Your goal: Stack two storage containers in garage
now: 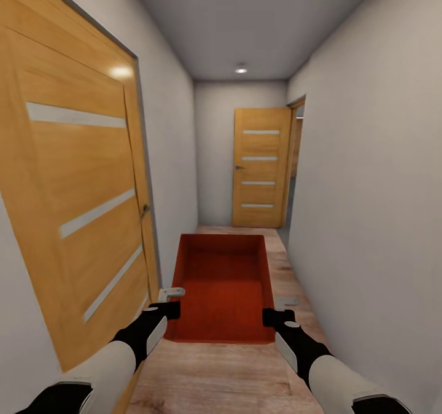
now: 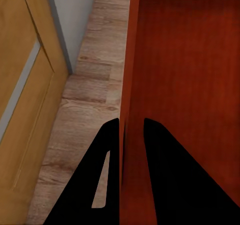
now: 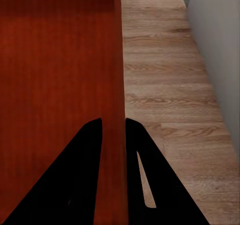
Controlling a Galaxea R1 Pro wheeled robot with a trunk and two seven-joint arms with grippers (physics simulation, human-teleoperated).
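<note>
Both claws, left claw [image 2: 132, 135] and right claw [image 3: 114, 132], pinch thin side walls of the storage container [image 1: 224, 279] at frame centre; risk: slipping or clipping the door [image 1: 80, 180] at left in this narrow corridor.

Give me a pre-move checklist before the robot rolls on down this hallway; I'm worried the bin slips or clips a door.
1. Left end effector on the storage container: ok, its fingers straddle the bin's side wall.
2. Right end effector on the opposite wall: ok, same straddling hold.
3. Container level: ok, its rim looks even in the head view and it is carried clear of the wood floor.
4. Clearance to the left door: cannot tell, the left arm passes close beside it.
5. Path ahead: ok, the planks run bare to the far door.
6. Far door passable: cannot tell; it seems swung open beside a doorway.
</note>
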